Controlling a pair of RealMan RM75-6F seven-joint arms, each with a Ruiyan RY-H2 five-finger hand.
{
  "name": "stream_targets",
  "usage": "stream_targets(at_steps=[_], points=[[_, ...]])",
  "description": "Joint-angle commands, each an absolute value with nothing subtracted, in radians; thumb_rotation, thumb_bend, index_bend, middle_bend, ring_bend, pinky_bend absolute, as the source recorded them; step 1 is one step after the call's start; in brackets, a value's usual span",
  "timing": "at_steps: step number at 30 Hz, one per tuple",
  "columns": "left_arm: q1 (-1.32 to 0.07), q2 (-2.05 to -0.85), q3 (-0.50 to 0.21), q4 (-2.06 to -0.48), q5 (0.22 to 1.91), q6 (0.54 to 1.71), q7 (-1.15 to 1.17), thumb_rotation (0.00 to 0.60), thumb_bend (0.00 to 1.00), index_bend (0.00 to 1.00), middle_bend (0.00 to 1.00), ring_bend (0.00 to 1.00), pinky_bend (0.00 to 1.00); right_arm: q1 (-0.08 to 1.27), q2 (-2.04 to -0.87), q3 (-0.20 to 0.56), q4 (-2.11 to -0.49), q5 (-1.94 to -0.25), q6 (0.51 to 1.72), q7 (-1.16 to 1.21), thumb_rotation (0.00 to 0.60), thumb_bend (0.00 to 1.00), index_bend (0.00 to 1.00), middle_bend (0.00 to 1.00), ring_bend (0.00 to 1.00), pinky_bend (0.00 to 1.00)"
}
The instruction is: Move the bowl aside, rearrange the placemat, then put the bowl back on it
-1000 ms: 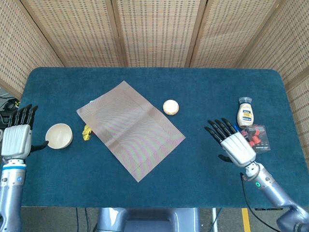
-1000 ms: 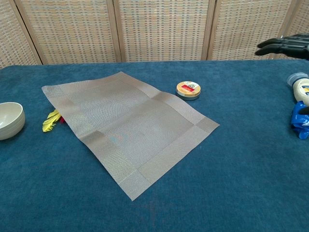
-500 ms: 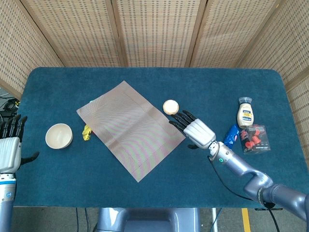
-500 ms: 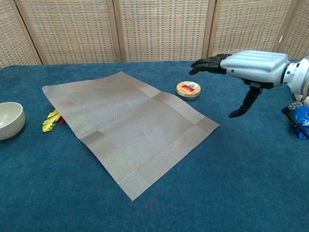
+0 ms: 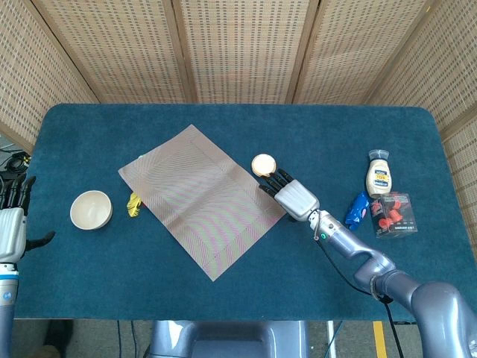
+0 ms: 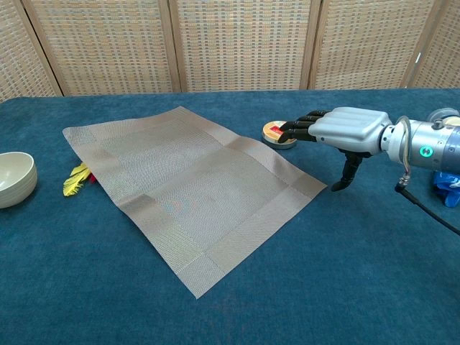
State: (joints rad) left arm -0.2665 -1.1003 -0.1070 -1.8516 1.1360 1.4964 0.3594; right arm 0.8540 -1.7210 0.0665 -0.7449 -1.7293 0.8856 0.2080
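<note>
- The bowl point(image 5: 91, 209) sits on the blue table point(image 5: 238, 123), off to the left of the mat point(image 5: 200, 199). It does not touch the mat, so the first step looks done.
- The mat lies flat but turned, with one corner pointing at the front edge of the table. It looks like it needs to be set straight.
- The right hand point(image 5: 292, 196) is over the mat's right corner. Its fingers are spread out flat and it holds nothing. I cannot tell if its thumb tip touches the table yet.
- The mat is thin and flat. The fingers could slide over it and not catch the edge. Then the mat would just bunch up or fold.
- A small round tin point(image 5: 264, 165) sits just past the fingertips. If the hand goes further, it could knock the tin away.
- If the mat is pulled too far left, it could push the little yellow thing point(image 5: 133, 204) lying at its left edge, or even bump the bowl.
- The left hand point(image 5: 13, 230) is at the far left edge of the table, near the bowl but not touching it. Its fingers are apart and it holds nothing.
- A bottle point(image 5: 378, 173) and a red and blue pack point(image 5: 381, 212) sit by the right arm. A wide swing could tip them.
</note>
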Motion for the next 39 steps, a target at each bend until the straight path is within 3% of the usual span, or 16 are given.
stream_targets(at_steps=[1,15,28,33,39], points=[[-0.266,-1.101,-0.109,-1.850,1.136,1.487,0.360,0.600,0.00,0.00,0.00,0.00,0.00,0.862,-1.760,0.040,-0.691,-1.720,0.890,0.238,0.600,0.00,0.13,0.00,0.00,0.00],[-0.261,-1.113,-0.124,-1.840,1.141,1.470,0.374,0.600,0.00,0.00,0.00,0.00,0.00,0.873,-1.789,-0.035,-0.628,-1.751,0.958,0.286,0.600,0.00,0.14,0.00,0.00,0.00],[-0.255,-1.112,-0.133,-1.838,1.153,1.461,0.367,0.600,0.00,0.00,0.00,0.00,0.00,0.903,-1.869,-0.011,-0.541,-1.701,0.952,0.333,0.600,0.00,0.16,0.00,0.00,0.00],[-0.250,-1.109,-0.136,-1.839,1.160,1.461,0.363,0.600,0.00,0.00,0.00,0.00,0.00,0.912,-1.881,-0.008,-0.525,-1.689,0.955,0.354,0.600,0.14,0.18,0.00,0.00,0.00],[-0.247,-1.108,-0.138,-1.841,1.166,1.459,0.361,0.600,0.00,0.00,0.00,0.00,0.00,0.914,-1.887,-0.010,-0.518,-1.683,0.978,0.384,0.600,0.23,0.20,0.00,0.00,0.00]])
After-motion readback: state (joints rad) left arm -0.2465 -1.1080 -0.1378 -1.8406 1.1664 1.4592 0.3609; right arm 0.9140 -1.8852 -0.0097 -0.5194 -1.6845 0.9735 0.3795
